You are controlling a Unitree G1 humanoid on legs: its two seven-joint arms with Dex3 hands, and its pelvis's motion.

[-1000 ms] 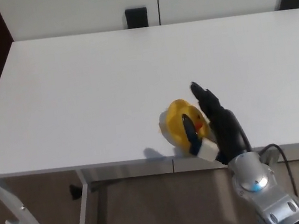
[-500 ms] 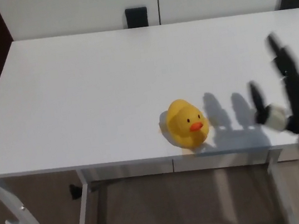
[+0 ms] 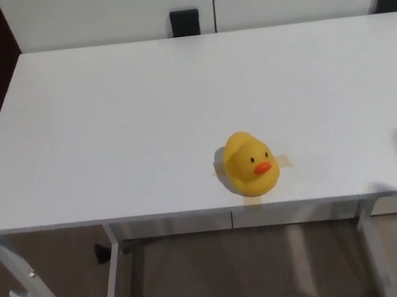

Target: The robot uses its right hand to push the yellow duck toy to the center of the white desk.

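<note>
Duck sits near the front edge of the desk, about halfway along, beak facing front. No hand shows, so I cannot tell if the fingers are spread or closed; only a dim shadow lies by the right edge. To push well, the right hand should come in behind the duck from the front edge and slide it slowly toward the middle.

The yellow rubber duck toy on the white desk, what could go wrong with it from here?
The yellow rubber duck toy sits close to the near edge of the white desk, so a misjudged push might tip it off. It is rounded, so it may roll or turn aside. Neither hand is in view, so any push needs a fresh approach.
</note>
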